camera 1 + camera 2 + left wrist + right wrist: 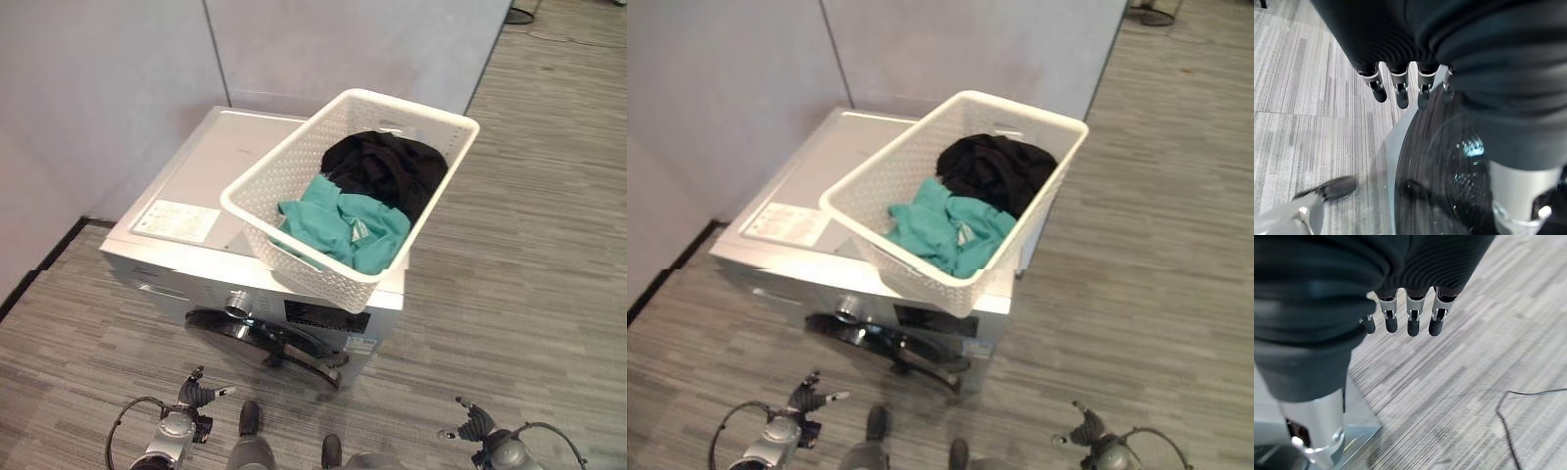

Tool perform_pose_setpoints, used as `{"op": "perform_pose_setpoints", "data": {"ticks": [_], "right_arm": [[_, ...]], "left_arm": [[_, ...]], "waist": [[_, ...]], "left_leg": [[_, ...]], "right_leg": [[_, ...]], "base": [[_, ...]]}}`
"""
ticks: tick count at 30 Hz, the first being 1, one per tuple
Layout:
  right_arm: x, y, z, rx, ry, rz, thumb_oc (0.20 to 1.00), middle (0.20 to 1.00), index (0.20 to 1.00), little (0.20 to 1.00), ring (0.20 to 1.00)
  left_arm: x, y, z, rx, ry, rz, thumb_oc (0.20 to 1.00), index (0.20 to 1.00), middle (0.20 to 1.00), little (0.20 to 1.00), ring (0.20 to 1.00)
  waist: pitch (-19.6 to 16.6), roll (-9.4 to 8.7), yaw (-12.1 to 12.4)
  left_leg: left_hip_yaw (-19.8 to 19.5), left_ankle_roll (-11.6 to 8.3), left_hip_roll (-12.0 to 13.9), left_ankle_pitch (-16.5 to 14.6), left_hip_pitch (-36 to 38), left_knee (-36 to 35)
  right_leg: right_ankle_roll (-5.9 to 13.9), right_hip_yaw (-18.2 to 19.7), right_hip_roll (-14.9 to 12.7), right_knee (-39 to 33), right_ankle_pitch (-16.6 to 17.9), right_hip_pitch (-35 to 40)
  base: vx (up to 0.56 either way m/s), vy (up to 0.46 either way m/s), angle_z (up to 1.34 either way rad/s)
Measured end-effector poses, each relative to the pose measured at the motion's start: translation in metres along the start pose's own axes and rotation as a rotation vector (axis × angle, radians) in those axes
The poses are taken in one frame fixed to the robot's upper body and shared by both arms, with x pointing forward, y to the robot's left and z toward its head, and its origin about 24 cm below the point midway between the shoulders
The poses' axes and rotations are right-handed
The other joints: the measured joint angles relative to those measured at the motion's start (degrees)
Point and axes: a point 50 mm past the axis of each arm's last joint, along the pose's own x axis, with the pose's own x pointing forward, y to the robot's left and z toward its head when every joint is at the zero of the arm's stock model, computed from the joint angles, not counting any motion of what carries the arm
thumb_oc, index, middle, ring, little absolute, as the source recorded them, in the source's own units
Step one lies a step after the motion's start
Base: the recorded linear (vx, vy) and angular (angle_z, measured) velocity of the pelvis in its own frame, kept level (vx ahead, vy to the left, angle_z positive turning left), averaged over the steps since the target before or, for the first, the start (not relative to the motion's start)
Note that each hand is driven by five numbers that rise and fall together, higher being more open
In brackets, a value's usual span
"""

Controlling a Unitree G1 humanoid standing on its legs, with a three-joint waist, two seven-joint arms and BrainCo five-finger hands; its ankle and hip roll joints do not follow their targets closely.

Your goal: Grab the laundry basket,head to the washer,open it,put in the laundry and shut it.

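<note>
A grey striped floor (529,225) is being shown, backed by pale partition walls (108,88) meeting in a corner. In front of that corner a silver washer (196,196) is standing, with a white label (176,219) lying near the front left corner of its top. A dial (236,305) and a dark display panel (326,316) are seen on its front, and below them the round door (265,338) is being held slightly ajar. A white perforated laundry basket (284,176) is being carried on the right part of the washer's top, set at a slant and overhanging the front and right edges. Inside it, teal laundry (343,225) is lying toward the front, with black laundry (387,168) bunched behind it. The left hand (201,394) is hanging low near the door, fingers (1402,93) straight and apart, nothing being held. The right hand (470,423) is hanging over the floor to the right of the washer, fingers (1413,320) relaxed and empty.
</note>
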Motion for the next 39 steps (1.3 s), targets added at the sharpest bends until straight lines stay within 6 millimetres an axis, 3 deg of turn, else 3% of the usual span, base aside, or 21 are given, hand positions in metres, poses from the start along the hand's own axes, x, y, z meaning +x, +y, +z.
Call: {"op": "perform_pose_setpoints", "data": {"ticks": [4,6,8,9,12,13,14,15,16,17,19,20,21,22,23,25,29,33,39], "right_arm": [[-0.004,-0.007,-0.014,0.004,0.040,-0.023,1.000,1.000,1.000,1.000,1.000],[-0.007,-0.011,-0.026,0.022,0.090,-0.053,1.000,1.000,1.000,1.000,1.000],[-0.008,-0.017,-0.030,0.010,0.096,-0.066,1.000,1.000,1.000,1.000,1.000],[-0.007,-0.016,-0.027,0.009,0.089,-0.063,1.000,1.000,1.000,1.000,1.000],[0.002,-0.010,0.001,0.002,0.008,-0.046,1.000,1.000,1.000,1.000,1.000],[0.006,-0.011,0.016,-0.017,-0.040,-0.041,1.000,1.000,1.000,1.000,1.000],[0.007,-0.008,0.028,-0.038,-0.079,-0.034,1.000,1.000,1.000,1.000,1.000],[0.009,-0.005,0.039,-0.050,-0.121,-0.026,1.000,1.000,1.000,1.000,1.000],[0.009,-0.002,0.041,-0.049,-0.128,-0.020,1.000,1.000,1.000,1.000,1.000],[0.009,-0.001,0.041,-0.050,-0.123,-0.015,1.000,1.000,1.000,1.000,1.000],[0.010,-0.001,0.040,-0.057,-0.117,-0.011,1.000,1.000,1.000,1.000,1.000],[0.009,-0.001,0.035,-0.061,-0.098,-0.008,1.000,1.000,1.000,1.000,1.000],[0.008,0.000,0.031,-0.065,-0.087,-0.008,1.000,1.000,1.000,1.000,1.000],[0.007,-0.001,0.028,-0.071,-0.078,-0.007,1.000,1.000,1.000,1.000,1.000],[0.007,-0.001,0.025,-0.074,-0.072,-0.006,1.000,1.000,1.000,1.000,1.000],[0.005,0.001,0.020,-0.094,-0.065,-0.001,1.000,1.000,1.000,1.000,1.000],[0.000,-0.012,0.008,-0.123,-0.053,-0.031,1.000,1.000,1.000,1.000,1.000],[-0.016,-0.044,-0.012,-0.178,-0.051,-0.129,1.000,1.000,1.000,1.000,1.000],[-0.054,-0.092,-0.050,-0.225,-0.006,-0.333,1.000,1.000,1.000,1.000,1.000]], "left_arm": [[0.001,-0.004,0.001,-0.026,0.009,-0.004,1.000,1.000,1.000,1.000,1.000],[0.003,-0.015,0.007,-0.029,0.014,-0.031,1.000,1.000,1.000,1.000,1.000],[0.001,-0.022,0.005,-0.017,0.013,-0.054,1.000,1.000,1.000,1.000,1.000],[0.001,-0.021,0.002,-0.006,0.021,-0.051,1.000,1.000,1.000,1.000,1.000],[0.005,-0.007,0.010,0.006,0.001,-0.019,1.000,1.000,1.000,1.000,1.000],[0.006,-0.002,0.014,0.010,-0.013,-0.006,1.000,1.000,1.000,1.000,1.000],[0.007,0.006,0.019,0.012,-0.034,0.011,1.000,1.000,1.000,1.000,1.000],[0.007,0.012,0.021,0.018,-0.046,0.024,1.000,1.000,1.000,1.000,1.000],[0.007,0.013,0.021,0.020,-0.049,0.027,1.000,1.000,1.000,1.000,1.000],[0.008,0.014,0.022,-0.001,-0.051,0.035,1.000,1.000,1.000,1.000,1.000],[0.005,0.019,0.011,-0.013,-0.017,0.050,1.000,1.000,1.000,1.000,1.000],[0.003,0.020,0.003,-0.017,0.003,0.056,1.000,1.000,1.000,1.000,1.000],[0.002,0.020,-0.001,-0.018,0.014,0.054,1.000,1.000,1.000,1.000,1.000],[0.001,0.016,-0.003,-0.014,0.021,0.044,1.000,1.000,1.000,1.000,1.000],[0.001,0.014,-0.004,-0.007,0.024,0.034,1.000,1.000,1.000,1.000,1.000],[-0.003,0.012,-0.019,0.018,0.079,0.027,1.000,1.000,1.000,1.000,1.000],[-0.008,0.007,-0.032,0.001,0.112,0.022,1.000,1.000,1.000,1.000,1.000],[-0.011,0.002,-0.039,-0.003,0.132,0.008,1.000,1.000,1.000,1.000,1.000],[-0.022,0.005,-0.068,0.007,0.238,0.025,1.000,1.000,1.000,1.000,1.000]], "waist": [[-0.93,1.21,-0.54],[-1.88,2.01,-0.73],[-2.81,3.68,-0.73],[-3.64,4.24,-0.68],[-3.31,2.04,-0.31],[-2.95,1.46,0.55],[-2.65,0.89,2.07],[-2.37,0.43,2.96],[-2.52,0.15,3.34],[-2.43,0.28,3.02],[-2.31,-0.13,3.18],[-2.57,-0.76,3.21],[-3.01,-1.53,2.89],[-3.24,-1.96,2.70],[-3.15,-1.82,2.63],[-2.97,-1.50,2.70],[-3.33,-0.22,2.75],[-4.12,1.13,2.17],[-4.29,0.87,-0.57]], "left_leg": [[4.40,0.47,-0.37,-0.08,0.08,3.74],[4.64,1.62,-4.23,-0.67,0.73,4.78],[6.02,1.98,-5.14,-0.90,2.54,3.64],[8.13,5.46,-6.89,-1.98,4.60,1.04],[11.85,8.25,-10.68,-3.23,4.81,0.72],[14.08,8.96,-10.77,-3.05,4.80,0.31],[17.31,10.07,-10.73,-3.34,4.74,0.07],[19.22,11.50,-10.63,-4.31,4.12,1.12],[20.11,11.96,-10.69,-4.63,4.17,1.01],[20.16,12.48,-10.71,-4.92,5.05,0.40],[21.54,12.45,-10.39,-4.88,7.23,-0.64],[21.84,12.14,-11.08,-4.97,8.00,-0.72],[21.63,11.90,-11.64,-5.12,8.02,-0.70],[21.30,11.62,-11.83,-4.91,7.97,-0.87],[20.86,11.15,-11.70,-4.55,7.95,-0.94],[19.92,10.26,-10.89,-3.90,8.07,-0.86],[19.26,9.64,-10.26,-3.48,7.98,-0.72],[16.89,8.92,-9.85,-3.01,6.91,0.04],[15.41,8.22,-9.36,-2.58,6.94,-0.08]], "right_leg": [[0.44,0.46,-0.74,-1.46,-0.02,1.74],[2.26,0.41,-3.51,-1.32,-0.53,2.10],[3.74,0.99,-4.75,0.00,-1.52,1.83],[5.69,2.50,-6.85,3.39,-3.18,0.06],[7.17,2.62,-11.27,8.95,-4.10,-4.70],[7.16,1.10,-12.35,9.56,-3.70,-6.32],[5.56,-6.88,-14.88,9.19,-3.21,-7.63],[6.90,-15.21,-17.66,9.40,-2.79,-7.82],[7.75,-20.39,-19.48,10.17,-2.25,-7.58],[10.09,-19.18,-18.53,11.76,-2.95,-7.13],[11.86,-13.16,-13.65,15.17,-5.61,-6.83],[11.66,-11.91,-11.42,14.83,-6.13,-6.10],[9.85,-11.77,-10.26,13.27,-7.43,-5.43],[8.34,-9.21,-8.70,9.89,-7.79,-4.23],[7.21,-8.29,-8.09,7.35,-6.63,-2.75],[4.64,-8.90,-6.64,3.65,-4.00,-0.63],[4.49,-9.24,-5.63,2.77,-3.85,0.21],[4.50,-10.77,-4.99,2.75,-4.09,0.37],[4.32,-12.17,-4.46,3.15,-4.86,1.15]], "base": [[0.22,0.376,-0.09],[0.18,0.373,0.09],[0.10,0.313,-0.15],[0.03,0.277,-0.43],[-0.06,0.216,-0.49],[-0.08,0.212,-0.92],[-0.04,0.263,-1.14],[0.01,0.263,-1.04],[0.06,0.261,-0.71],[0.05,0.172,-0.41],[0.05,0.086,-0.35],[0.05,0.053,-0.22],[0.03,0.021,-0.03],[-0.01,-0.035,0.14],[-0.02,-0.037,0.12],[-0.01,-0.062,0.09],[0.01,-0.076,0.11],[0.02,-0.040,0.21],[0.01,-0.011,0.11]]}}
